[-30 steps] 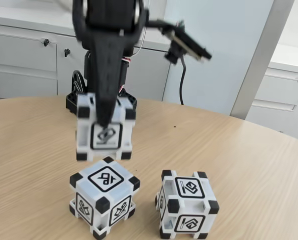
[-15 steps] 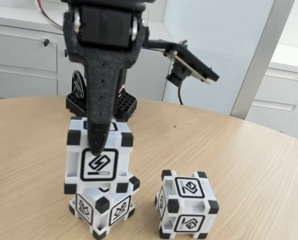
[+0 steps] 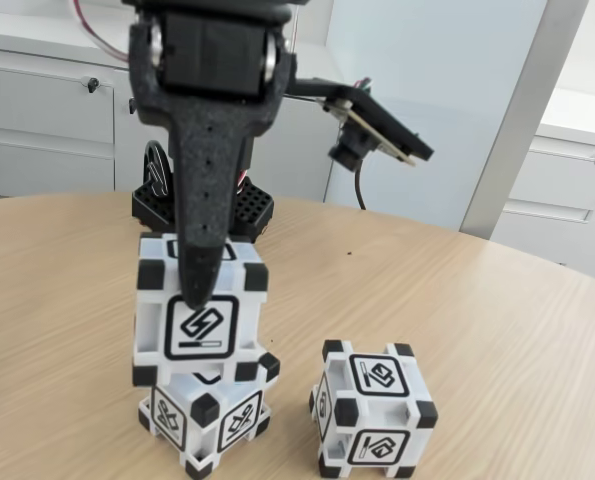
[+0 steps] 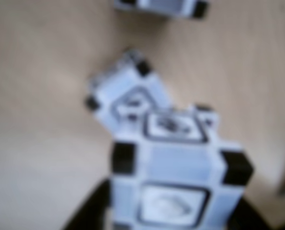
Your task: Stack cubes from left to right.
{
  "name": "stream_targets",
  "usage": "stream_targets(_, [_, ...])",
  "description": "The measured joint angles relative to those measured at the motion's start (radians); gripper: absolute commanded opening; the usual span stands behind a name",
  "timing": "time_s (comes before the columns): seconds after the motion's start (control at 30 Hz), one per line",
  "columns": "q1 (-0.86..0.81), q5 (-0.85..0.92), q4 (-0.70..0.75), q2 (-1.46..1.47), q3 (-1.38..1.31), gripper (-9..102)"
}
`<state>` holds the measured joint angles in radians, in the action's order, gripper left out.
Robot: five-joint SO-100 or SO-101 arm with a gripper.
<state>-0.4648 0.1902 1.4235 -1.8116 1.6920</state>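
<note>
In the fixed view, the nearest things are 2 cubes on the table (image 3: 497, 330): the lower cube (image 3: 209, 425) at the front left, turned corner-on to the camera, and the spare cube (image 3: 373, 408) just beside it on the right, apart from it. Directly above the lower cube sits the held cube (image 3: 199, 308), its bottom edge now meeting the lower cube's top. A second ago it hung clear above with a visible gap; half a second ago it had come down almost to where it is now, and since then it has barely shifted. The gripper (image 3: 199, 290) is clenched on the held cube, 1 black finger running down its front face. The blurred wrist view shows the held cube (image 4: 178, 179) overlapping the lower cube (image 4: 125, 93), skewed rather than squared up. My judgement: placement is nearly done, and release is next, though the twist between the 2 may leave the stack unsteady. Beyond stand the arm's base (image 3: 202, 205) and white cabinets (image 3: 47, 120).
</note>
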Motion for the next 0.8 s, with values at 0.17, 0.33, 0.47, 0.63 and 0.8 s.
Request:
stream_targets(0.17, [0.000,0.026,0.075,0.000,0.000,22])
stream_targets(0.33, [0.000,0.026,0.083,0.000,0.000,23])
stream_targets(0.47, [0.000,0.026,0.083,0.000,0.000,28])
stream_targets(0.63, [0.002,0.026,0.083,0.000,0.000,34])
stream_targets(0.8, [0.002,0.041,0.083,0.000,0.000,37])
